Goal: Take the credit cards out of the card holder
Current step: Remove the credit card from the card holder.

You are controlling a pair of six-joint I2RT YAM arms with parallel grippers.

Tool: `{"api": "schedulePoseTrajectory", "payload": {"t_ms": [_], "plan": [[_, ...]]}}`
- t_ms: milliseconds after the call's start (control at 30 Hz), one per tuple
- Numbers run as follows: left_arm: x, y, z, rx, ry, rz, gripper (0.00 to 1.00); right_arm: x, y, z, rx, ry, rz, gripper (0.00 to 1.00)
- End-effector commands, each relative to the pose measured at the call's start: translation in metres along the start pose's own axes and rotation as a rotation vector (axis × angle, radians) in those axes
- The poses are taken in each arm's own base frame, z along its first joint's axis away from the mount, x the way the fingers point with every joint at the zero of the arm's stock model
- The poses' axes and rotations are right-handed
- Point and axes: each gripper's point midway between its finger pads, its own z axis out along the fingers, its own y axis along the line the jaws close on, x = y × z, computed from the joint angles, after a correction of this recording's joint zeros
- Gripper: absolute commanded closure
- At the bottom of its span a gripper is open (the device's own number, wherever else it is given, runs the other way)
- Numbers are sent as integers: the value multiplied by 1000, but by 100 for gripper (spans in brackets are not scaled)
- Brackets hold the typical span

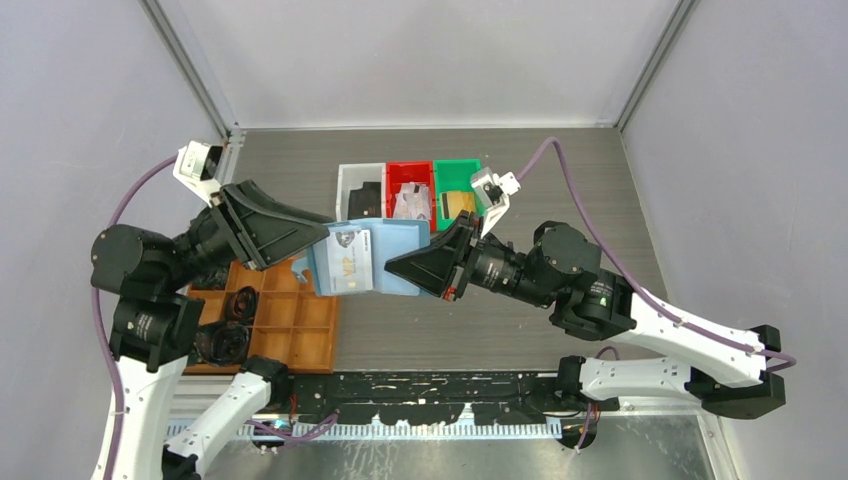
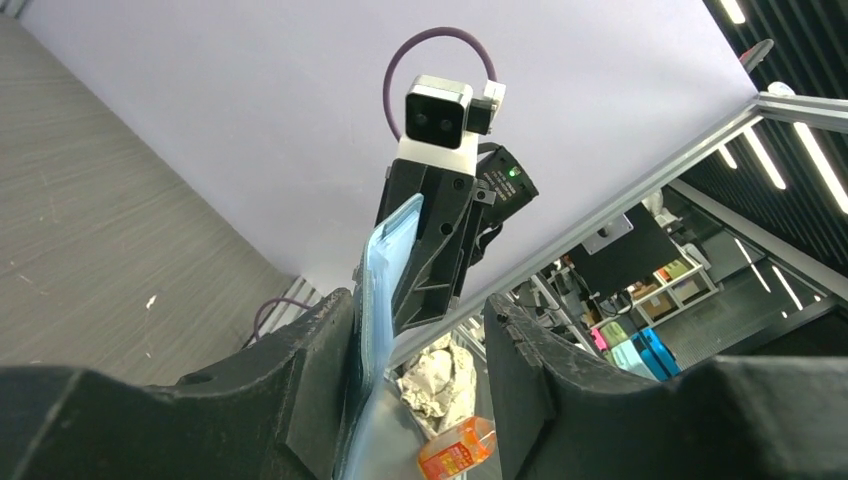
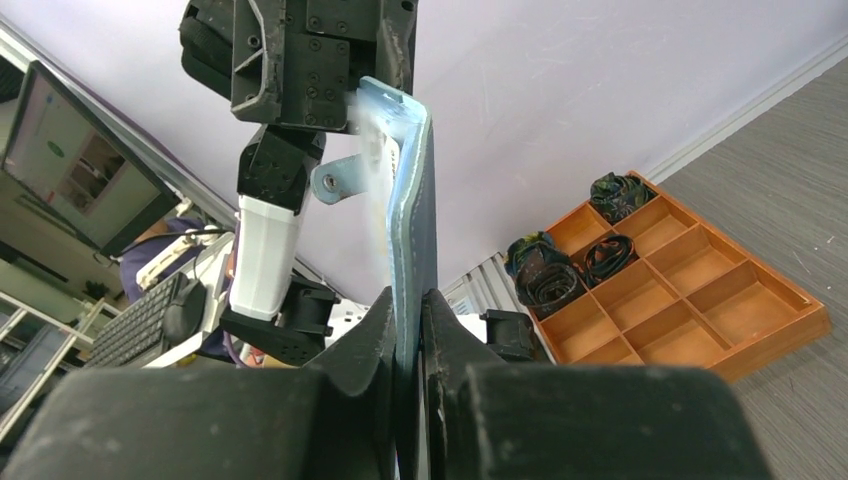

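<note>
Soft and light, the card holder [image 1: 398, 248] hung in mid-air, bending at its free end, with the right gripper [image 3: 405, 312] clamped shut on its 3 o'clock edge. The left gripper [image 2: 420, 320] stood half open at its 9 o'clock side, where the stiff, slick credit card [image 1: 350, 262] probably wanted pinching by its exposed edge.

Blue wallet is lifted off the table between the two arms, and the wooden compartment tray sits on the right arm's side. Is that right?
No. The top view shows the tray on the left arm's side, not the right. The wallet is lifted between the arms, as stated.
</note>
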Motion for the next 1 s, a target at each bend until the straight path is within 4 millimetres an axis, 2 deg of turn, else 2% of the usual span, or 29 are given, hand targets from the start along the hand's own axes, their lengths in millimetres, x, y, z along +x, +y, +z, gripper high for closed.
{"api": "schedulePoseTrajectory", "payload": {"t_ms": [0, 133, 267, 433, 633, 867, 967], "plan": [[-14, -20, 3, 52, -36, 58, 49, -30, 34, -6, -98, -51, -15, 99], [-12, -24, 3, 72, -10, 113, 50, -32, 39, -8, -103, -35, -20, 99], [4, -1, 0, 41, 36, 163, 52, -35, 43, -9, -117, -33, -31, 99], [26, 22, -7, 6, 87, 108, 53, -34, 46, -5, -133, -28, -36, 99], [36, 24, -11, 16, 128, 79, 55, -36, 44, -2, -128, -36, -48, 99], [51, 22, -17, 43, 190, 58, 65, -34, 35, 0, -92, -42, -72, 99], [56, 20, -20, 56, 208, 56, 67, -35, 33, 0, -82, -49, -78, 99]]}}
